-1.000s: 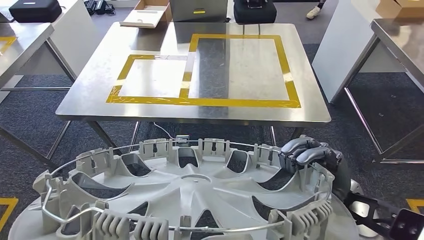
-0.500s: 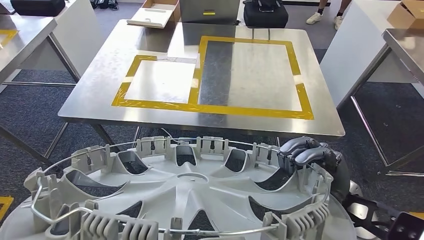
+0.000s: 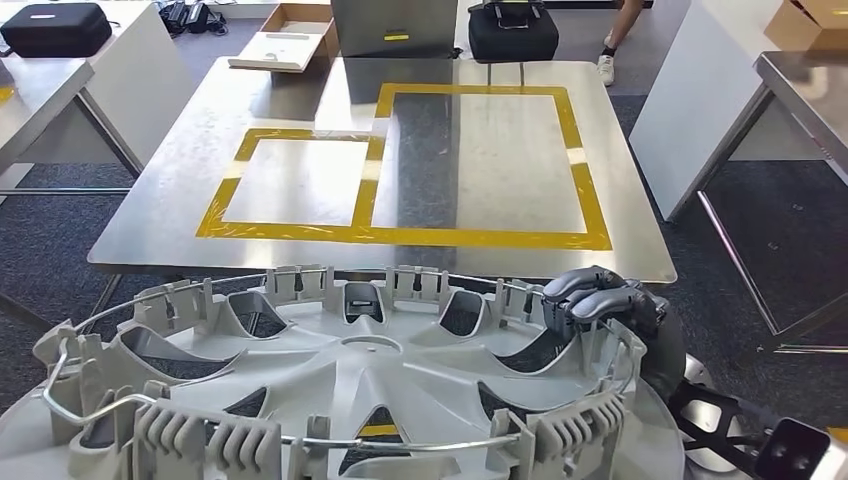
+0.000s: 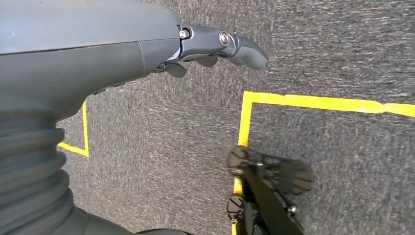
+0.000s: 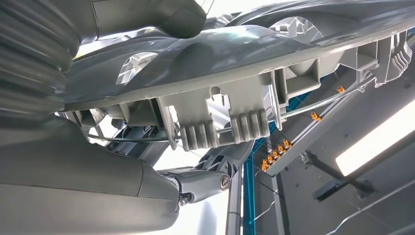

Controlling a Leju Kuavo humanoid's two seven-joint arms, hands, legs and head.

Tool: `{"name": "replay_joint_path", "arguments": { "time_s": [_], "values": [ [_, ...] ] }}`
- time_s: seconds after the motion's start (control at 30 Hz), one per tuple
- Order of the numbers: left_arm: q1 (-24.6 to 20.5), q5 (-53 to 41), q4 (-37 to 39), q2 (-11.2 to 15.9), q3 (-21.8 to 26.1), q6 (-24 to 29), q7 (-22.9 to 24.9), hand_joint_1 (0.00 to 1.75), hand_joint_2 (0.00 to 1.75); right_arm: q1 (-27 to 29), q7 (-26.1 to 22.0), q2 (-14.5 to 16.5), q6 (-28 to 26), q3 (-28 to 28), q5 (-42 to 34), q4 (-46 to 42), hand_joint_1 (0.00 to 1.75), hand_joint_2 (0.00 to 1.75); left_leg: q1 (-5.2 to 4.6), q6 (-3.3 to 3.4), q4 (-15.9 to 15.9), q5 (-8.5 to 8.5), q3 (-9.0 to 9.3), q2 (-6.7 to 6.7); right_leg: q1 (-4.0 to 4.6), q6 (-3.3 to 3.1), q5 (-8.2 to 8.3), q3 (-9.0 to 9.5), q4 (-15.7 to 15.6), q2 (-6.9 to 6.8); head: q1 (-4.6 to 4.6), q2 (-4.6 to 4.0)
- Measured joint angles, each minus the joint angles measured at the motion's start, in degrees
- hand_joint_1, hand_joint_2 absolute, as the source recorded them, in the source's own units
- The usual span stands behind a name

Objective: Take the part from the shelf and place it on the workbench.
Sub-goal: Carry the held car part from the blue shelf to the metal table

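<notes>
bright daylight | glare on workbench | left wrist view motion-blurred | ceiling light overexposed

The whole picture has shifted, so the camera has moved: the workbench with its yellow tape now sits a bit more to the left than half a second ago. The part and the right hand gripping its rim sit a little higher and more to the left. A person's shoe now shows behind the bench, where two showed before.
</notes>
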Motion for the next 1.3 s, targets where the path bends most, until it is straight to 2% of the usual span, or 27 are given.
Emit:
{"name": "replay_joint_path", "arguments": {
  "time_s": [0.03, 0.07, 0.1, 0.23, 0.27, 0.3, 0.37, 0.4, 0.43, 0.47, 0.53, 0.57, 0.6, 0.67, 0.73, 0.77, 0.8, 0.83, 0.9, 0.93, 0.97, 1.03, 1.07, 1.1, 1.13, 1.23, 1.3],
  "values": [
    [0.0, 0.0, 0.0, 0.1, 0.0, 0.2, 0.2, 0.00, 1.75, 0.0, 0.0, 0.0, -0.1, 0.0, 0.0, 0.0, 1.75, 1.75, 0.00, 0.09, -3.7, 2.14, 1.35, 0.00, 0.11, 0.27, -0.51, 0.42, 0.1, 0.01, -0.08, 0.00],
    [0.0, 0.0, 0.0, 0.1, 0.0, 0.3, 0.5, 0.00, 1.75, 0.0, 0.0, 0.0, -0.2, 0.1, 0.0, 0.0, 1.75, 1.75, 0.01, 0.34, -6.6, 3.40, 2.45, 0.01, 0.23, 0.56, -0.95, 0.62, 0.2, 0.05, -0.14, 0.00],
    [0.1, 0.1, 0.0, 0.2, 0.0, 0.5, 0.7, 0.00, 1.75, 0.0, 0.0, 0.0, -0.3, 0.1, 0.0, 0.0, 1.75, 1.75, -0.03, 0.66, -8.3, 3.79, 3.08, 0.00, 0.37, 0.87, -1.26, 0.67, 0.3, 0.08, -0.13, 0.00],
    [0.4, 0.1, -0.1, 0.4, 0.0, 1.0, 1.3, 0.00, 1.75, -0.1, 0.0, 0.0, -0.7, 0.2, -0.4, 0.0, 1.75, 1.75, -0.09, 2.29, -9.2, 2.92, 3.72, -0.04, 0.31, 2.19, -2.16, 0.76, 0.7, 0.08, 0.08, 0.00],
    [0.5, 0.1, -0.2, 0.5, 0.0, 1.1, 1.4, 0.00, 1.75, -0.2, 0.0, -0.1, -0.7, 0.2, -0.6, 0.0, 1.75, 1.75, 0.01, 2.69, -9.3, 2.75, 4.04, -0.03, 0.24, 2.51, -2.97, 0.05, 2.4, 0.04, 0.18, 0.00],
    [0.5, 0.1, -0.2, 0.6, 0.0, 1.1, 1.4, 0.00, 1.75, -0.2, 0.0, -0.2, -0.7, 0.2, -0.8, 0.0, 1.75, 1.75, 0.07, 2.99, -9.4, 2.54, 4.35, -0.02, 0.16, 2.77, -4.12, -1.47, 5.3, 0.01, 0.30, 0.00],
    [0.5, 0.1, -0.3, 0.8, 0.0, 1.1, 1.4, 0.00, 1.75, -0.2, 0.0, -0.5, -0.7, 0.2, -1.2, 0.0, 1.75, 1.75, 0.03, 3.29, -9.4, 2.01, 4.82, -0.01, 0.09, 3.05, -6.60, -6.40, 13.1, -0.01, 0.51, 0.00],
    [0.6, 0.1, -0.3, 0.9, 0.0, 1.1, 1.4, 0.00, 1.75, -0.2, 0.0, -0.7, -0.6, 0.2, -1.4, 0.0, 1.75, 1.75, 0.00, 3.30, -9.4, 1.72, 5.10, -0.02, 0.08, 3.07, -6.88, -8.57, 15.9, -0.01, 0.55, 0.00],
    [0.7, 0.1, -0.4, 0.9, 0.0, 1.1, 1.4, 0.00, 1.75, -0.1, 0.0, -0.9, -0.6, 0.2, -1.6, 0.0, 1.75, 1.75, -0.02, 3.27, -9.4, 1.39, 5.49, -0.04, 0.09, 3.00, -6.01, -9.83, 16.7, -0.01, 0.61, 0.00],
    [0.8, 0.1, -0.4, 1.0, 0.0, 1.1, 1.3, 0.00, 1.75, -0.1, 0.0, -1.0, -0.4, 0.2, -1.8, 0.0, 1.75, 1.75, -0.04, 3.22, -9.4, 1.03, 6.01, -0.07, 0.11, 2.83, -3.94, -9.92, 15.2, -0.01, 0.67, 0.00],
    [1.0, 0.1, -0.4, 1.0, 0.0, 1.1, 1.0, 0.00, 1.75, -0.2, 0.0, -1.4, 0.0, 0.2, -2.2, 0.1, 1.75, 1.75, -0.06, 3.03, -9.5, 0.23, 7.05, -0.15, 0.32, 2.09, 1.52, -7.64, 8.0, -0.02, 0.81, 0.00],
    [1.0, 0.1, -0.4, 1.0, 0.0, 1.0, 0.8, 0.00, 1.75, -0.2, 0.0, -1.5, 0.3, 0.1, -2.4, 0.1, 1.75, 1.75, -0.13, 2.80, -9.5, -0.14, 7.41, -0.20, 0.52, 1.69, 3.16, -6.28, 4.4, -0.06, 0.87, 0.00],
    [0.9, 0.2, -0.4, 1.0, 0.0, 1.0, 0.7, 0.00, 1.75, -0.3, 0.0, -1.5, 0.5, 0.1, -2.6, 0.1, 1.75, 1.75, -0.18, 2.52, -9.5, -0.43, 7.59, -0.21, 0.72, 1.38, 3.84, -5.36, 2.2, -0.10, 0.94, 0.00],
    [0.9, 0.4, -0.4, 1.0, 0.0, 0.9, 0.5, 0.00, 1.75, -0.5, 0.0, -1.6, 0.7, 0.0, -2.7, 0.1, 1.75, 1.75, -0.24, 1.81, -9.8, -0.78, 7.88, -0.17, 1.03, 0.99, 3.27, -4.75, 0.9, -0.08, 1.03, 0.00],
    [0.9, 0.6, -0.4, 1.1, 0.0, 0.9, 0.3, 0.00, 1.75, -0.6, 0.0, -1.7, 1.0, 0.0, -2.6, 0.2, 1.75, 1.75, -0.23, 1.17, -9.9, -1.18, 8.27, -0.03, 0.72, 0.53, 3.11, -4.21, 0.3, 0.01, 1.01, 0.00],
    [0.9, 0.6, -0.4, 1.1, 0.0, 0.8, 0.2, 0.00, 1.75, -0.7, 0.0, -1.7, 1.1, 0.0, -2.6, 0.2, 1.75, 1.75, -0.23, 0.91, -8.8, -1.81, 7.91, 0.02, 0.52, 0.25, 3.04, -3.77, 0.0, -0.02, 0.89, 0.00],
    [0.9, 0.7, -0.4, 1.1, 0.0, 0.8, 0.1, 0.00, 1.75, -0.8, 0.0, -1.7, 1.1, 0.0, -2.6, 0.2, 1.75, 1.75, -0.22, 0.69, -6.4, -2.88, 6.81, 0.04, 0.32, -0.02, 2.91, -3.28, -0.3, -0.08, 0.73, 0.00],
    [0.9, 0.7, -0.4, 1.1, 0.0, 0.8, 0.0, 0.00, 1.75, -0.9, 0.0, -1.7, 1.2, 0.0, -2.6, 0.3, 1.75, 1.75, -0.16, 0.52, -2.9, -4.23, 4.94, 0.04, 0.32, -0.26, 2.65, -2.89, -0.4, -0.15, 0.58, 0.00],
    [1.1, 0.7, -0.4, 1.2, 0.0, 0.8, -0.1, 0.00, 1.75, -0.9, 0.0, -1.6, 1.2, 0.0, -2.6, 0.5, 1.75, 1.75, -0.10, 0.20, 4.3, -6.20, 0.41, 0.04, 0.32, -0.49, 2.00, -2.16, -0.4, -0.20, 0.34, 0.00],
    [1.3, 0.7, -0.4, 1.2, 0.0, 0.8, -0.2, 0.00, 1.75, -0.8, 0.0, -1.6, 1.2, 0.0, -2.6, 0.5, 1.75, 1.75, -0.08, 0.09, 5.8, -5.71, -0.99, 0.05, 0.31, -0.47, 1.62, -1.70, -0.4, -0.17, 0.28, 0.00],
    [1.4, 0.8, -0.4, 1.2, 0.0, 0.8, -0.2, 0.00, 1.75, -0.8, 0.0, -1.6, 1.2, 0.0, -2.6, 0.6, 1.75, 1.75, -0.05, 0.02, 5.1, -4.08, -1.37, 0.05, 0.29, -0.40, 1.21, -1.17, -0.4, -0.13, 0.23, 0.00],
    [1.5, 0.8, -0.4, 1.3, 0.0, 0.8, -0.4, 0.00, 1.75, -0.7, 0.0, -1.6, 1.2, 0.0, -2.6, 0.6, 1.75, 1.75, 0.05, 0.04, -1.9, 1.17, 0.68, 0.07, 0.21, -0.06, 0.26, 0.06, -0.3, -0.07, 0.12, 0.00],
    [1.5, 0.8, -0.4, 1.3, 0.0, 0.8, -0.4, 0.00, 1.75, -0.7, 0.0, -1.6, 1.2, 0.0, -2.6, 0.6, 1.75, 1.75, 0.03, 0.11, -5.5, 2.93, 2.06, 0.07, 0.30, 0.23, -0.25, 0.45, -0.2, -0.05, 0.07, 0.00],
    [1.4, 0.8, -0.4, 1.3, 0.0, 0.8, -0.5, 0.00, 1.75, -0.8, 0.0, -1.6, 1.2, 0.0, -2.6, 0.6, 1.75, 1.75, 0.01, 0.38, -8.0, 3.84, 3.08, 0.03, 0.39, 0.54, -0.65, 0.64, -0.1, -0.01, 0.01, 0.00],
    [1.4, 0.8, -0.4, 1.3, 0.0, 0.8, -0.5, 0.00, 1.75, -0.8, 0.0, -1.6, 1.2, 0.1, -2.6, 0.6, 1.75, 1.75, -0.07, 0.73, -9.1, 3.85, 3.56, -0.01, 0.49, 0.87, -0.94, 0.67, 0.0, 0.02, 0.04, 0.00],
    [1.5, 0.8, -0.4, 1.3, 0.0, 0.5, -0.8, 0.00, 1.75, -1.0, 0.0, -1.6, 1.3, 0.1, -2.6, 0.6, 1.75, 1.75, -0.11, 2.01, -9.5, 3.08, 4.05, -0.09, 0.47, 1.84, -1.53, 0.84, 0.0, 0.03, 0.22, 0.00],
    [1.5, 0.8, -0.4, 1.2, 0.0, 0.3, -1.1, 0.00, 1.75, -1.2, 0.0, -1.6, 1.3, 0.1, -2.7, 0.6, 1.75, 1.75, 0.12, 2.73, -9.7, 2.75, 4.64, -0.06, 0.34, 2.48, -3.07, -0.51, 3.2, -0.04, 0.45, 0.00]
  ]
}}
